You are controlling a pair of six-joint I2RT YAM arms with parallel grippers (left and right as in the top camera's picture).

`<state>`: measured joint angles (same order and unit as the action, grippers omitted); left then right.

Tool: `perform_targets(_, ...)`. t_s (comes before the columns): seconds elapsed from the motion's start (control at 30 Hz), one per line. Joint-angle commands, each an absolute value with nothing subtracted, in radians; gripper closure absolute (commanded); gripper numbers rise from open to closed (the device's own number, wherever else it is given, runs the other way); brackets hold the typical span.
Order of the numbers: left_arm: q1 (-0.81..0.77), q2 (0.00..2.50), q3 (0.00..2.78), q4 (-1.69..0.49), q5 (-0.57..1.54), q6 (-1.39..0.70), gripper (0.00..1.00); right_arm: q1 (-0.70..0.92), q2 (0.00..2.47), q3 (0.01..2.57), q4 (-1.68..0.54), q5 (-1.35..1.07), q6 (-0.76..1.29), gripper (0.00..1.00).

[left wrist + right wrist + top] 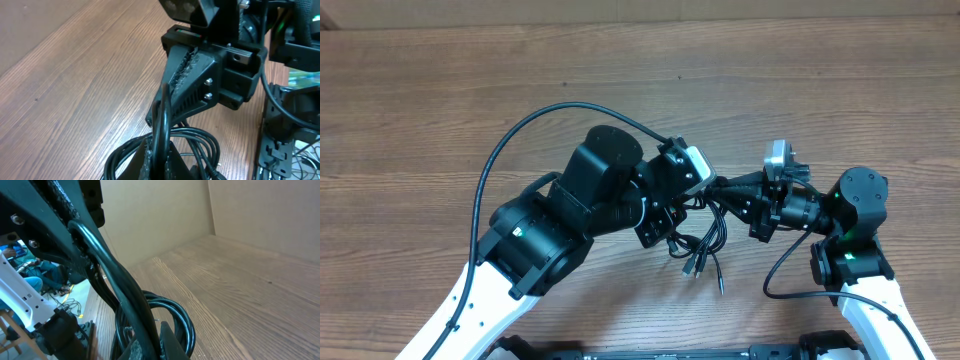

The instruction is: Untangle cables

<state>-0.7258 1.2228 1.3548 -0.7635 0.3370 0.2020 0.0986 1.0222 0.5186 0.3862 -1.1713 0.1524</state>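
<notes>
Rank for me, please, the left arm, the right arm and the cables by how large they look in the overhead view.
1. left arm, largest
2. right arm, clearly smaller
3. cables, smallest
Both arms stand nearer the camera, which enlarges them.

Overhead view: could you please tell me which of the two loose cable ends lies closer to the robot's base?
The thin straight cable end lies closest; the other end, tipped with a pale plug, stops short of it.

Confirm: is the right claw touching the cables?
Touching. In the left wrist view one of the cables runs up into the right claw and sits pinched between its shut pads.
</notes>
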Motion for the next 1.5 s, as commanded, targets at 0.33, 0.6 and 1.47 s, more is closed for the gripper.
perform_targets(0.33, -0.727, 1.221, 1.377, -0.941, 0.284, 0.141, 0.0, 0.069, 1.019, 0.523, 0.38, -0.846, 0.669, 0.96)
perform_targets(0.6, -0.728, 1.222, 1.377, -0.953, 0.289, 0.077, 0.0, -0.033, 1.02, 0.523, 0.32, -0.838, 0.994, 0.96)
perform_targets(1.47, -0.776, 1.458, 1.377, -0.829, 0.393, 0.16, 0.27, -0.046, 1.024, 0.523, 0.339, -0.841, 1.261, 0.96)
